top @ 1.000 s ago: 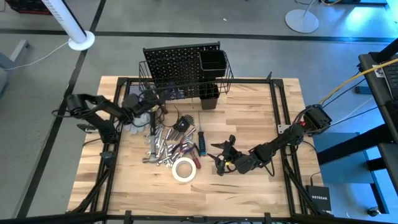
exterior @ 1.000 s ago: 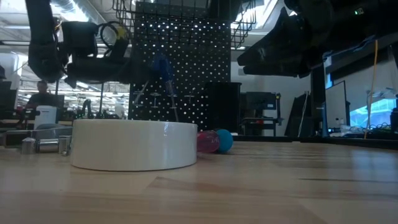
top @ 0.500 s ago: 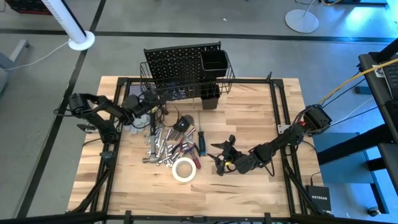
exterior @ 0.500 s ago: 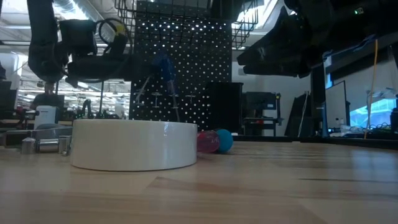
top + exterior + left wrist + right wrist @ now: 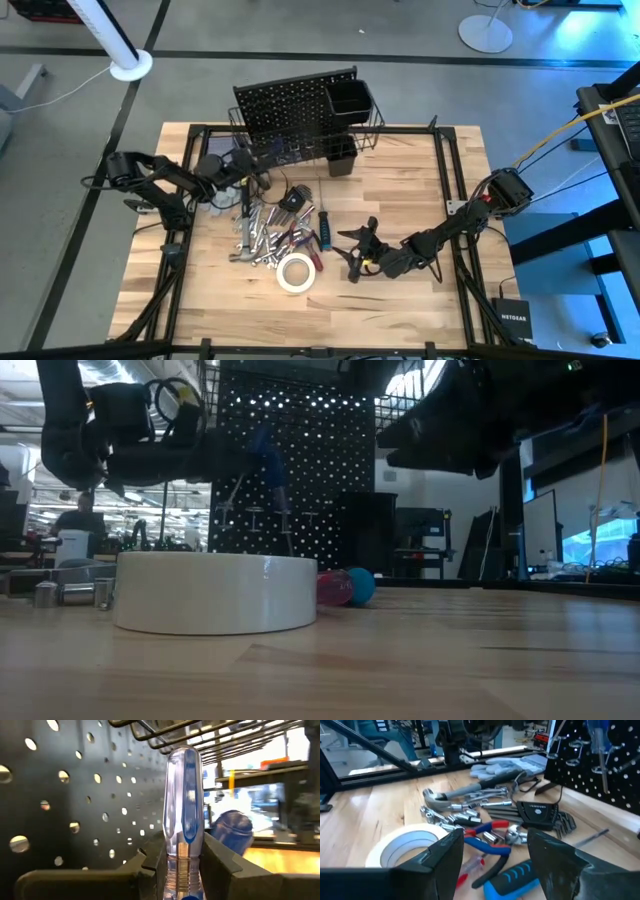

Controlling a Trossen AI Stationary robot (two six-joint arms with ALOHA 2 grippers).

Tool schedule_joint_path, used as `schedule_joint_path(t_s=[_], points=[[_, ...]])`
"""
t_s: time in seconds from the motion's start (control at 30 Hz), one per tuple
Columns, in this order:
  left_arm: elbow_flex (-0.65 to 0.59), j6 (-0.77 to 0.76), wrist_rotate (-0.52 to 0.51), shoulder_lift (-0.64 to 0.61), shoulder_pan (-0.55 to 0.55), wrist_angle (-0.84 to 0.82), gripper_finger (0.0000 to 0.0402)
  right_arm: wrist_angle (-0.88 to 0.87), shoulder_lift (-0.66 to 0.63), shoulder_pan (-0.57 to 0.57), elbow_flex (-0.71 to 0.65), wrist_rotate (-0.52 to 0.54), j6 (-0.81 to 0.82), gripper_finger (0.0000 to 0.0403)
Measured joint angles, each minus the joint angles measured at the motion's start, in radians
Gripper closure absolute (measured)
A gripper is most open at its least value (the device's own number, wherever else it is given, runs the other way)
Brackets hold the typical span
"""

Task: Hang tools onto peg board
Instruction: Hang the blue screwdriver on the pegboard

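Observation:
The black peg board point(image 5: 290, 108) stands upright at the table's far side with a wire basket point(image 5: 300, 140) and a square cup point(image 5: 348, 97). My left gripper point(image 5: 262, 165) is right in front of the board, shut on a clear, blue-striped screwdriver point(image 5: 182, 795), which also shows in the low view point(image 5: 265, 465). My right gripper point(image 5: 350, 255) is open and empty, well above the table at the right of the tool pile. A white tape roll point(image 5: 296, 272), wrenches point(image 5: 258, 235), pliers point(image 5: 485, 832) and a blue-handled screwdriver point(image 5: 323, 228) lie on the table. My left gripper pinches the screwdriver's handle at its ribbed lower part point(image 5: 181, 876) between its two fingers point(image 5: 150, 865). The fingers come level from the table's left and lie across the tool. The screwdriver is lifted clear, roughly upright, its rounded handle end up and its shaft point(image 5: 283, 525) pointing down beside the board.
Grey gloves point(image 5: 505, 767), a hammer point(image 5: 455, 795) and a black hex key set point(image 5: 540, 812) lie among the tools at the table's middle left. Pegs stick out of the board point(image 5: 600, 765). Bare wood lies at the near right point(image 5: 420, 300).
My left gripper has carried the screwdriver up a little and toward the peg board, keeping shut on it. The peg board with its basket has shifted slightly toward the table's right.

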Motion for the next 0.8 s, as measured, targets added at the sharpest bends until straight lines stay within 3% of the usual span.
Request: schedule_joint_path(t_s=[0.27, 0.5, 0.63, 0.8], points=[[0.0, 0.071, 0.0, 0.0, -0.03, -0.002, 0.0324, -0.001, 0.0, -0.074, 0.06, -0.056, -0.067, 0.018], [0.0, 0.067, 0.003, 0.0, -0.03, -0.002, 0.0324, 0.006, 0.0, -0.233, 0.158, -0.066, -0.212, 0.0187], [0.0, 0.067, 0.026, 0.0, -0.03, -0.002, 0.0324, 0.053, 0.003, -0.329, 0.169, -0.128, -0.268, 0.0231], [-0.001, 0.083, 0.027, 0.0, -0.044, -0.002, 0.0324, 0.365, 0.097, -0.386, 0.169, -0.133, -0.394, 0.0333]])
